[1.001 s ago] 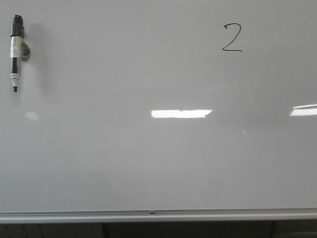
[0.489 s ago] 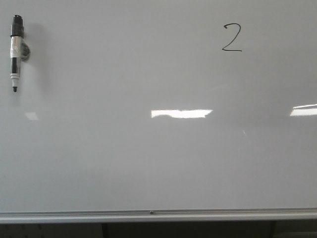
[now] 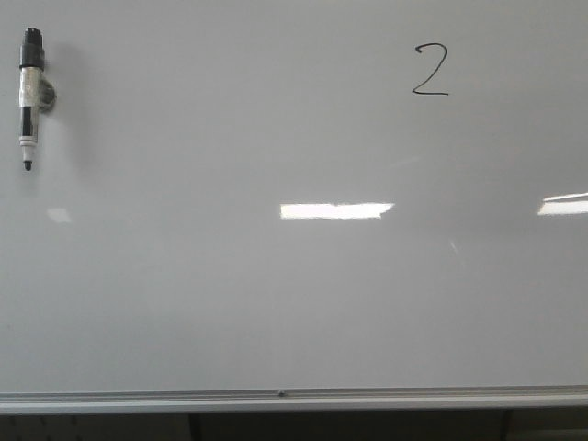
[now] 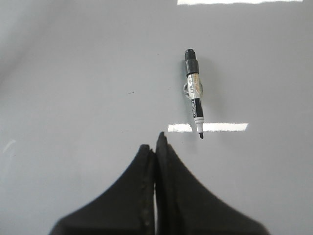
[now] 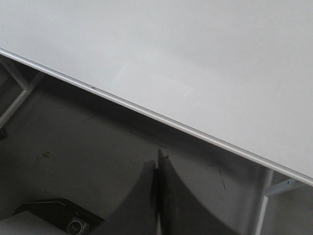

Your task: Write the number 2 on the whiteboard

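Note:
The whiteboard (image 3: 276,303) fills the front view, with its silver bottom rail (image 3: 276,399) low down. A thin black number 2 (image 3: 430,70) is written at its upper right. A black-and-white marker pen (image 3: 30,92) hangs tip down at the upper left, uncapped; it also shows in the left wrist view (image 4: 194,93). My left gripper (image 4: 155,142) is shut and empty, a short way back from the marker's tip. My right gripper (image 5: 158,159) is shut and empty, below the board's rail (image 5: 161,117) over the dark floor. Neither gripper shows in the front view.
Bright ceiling-light reflections (image 3: 336,210) lie across the board. Below the rail the right wrist view shows the board's grey stand legs (image 5: 261,205) and a dark device (image 5: 63,218) on the floor.

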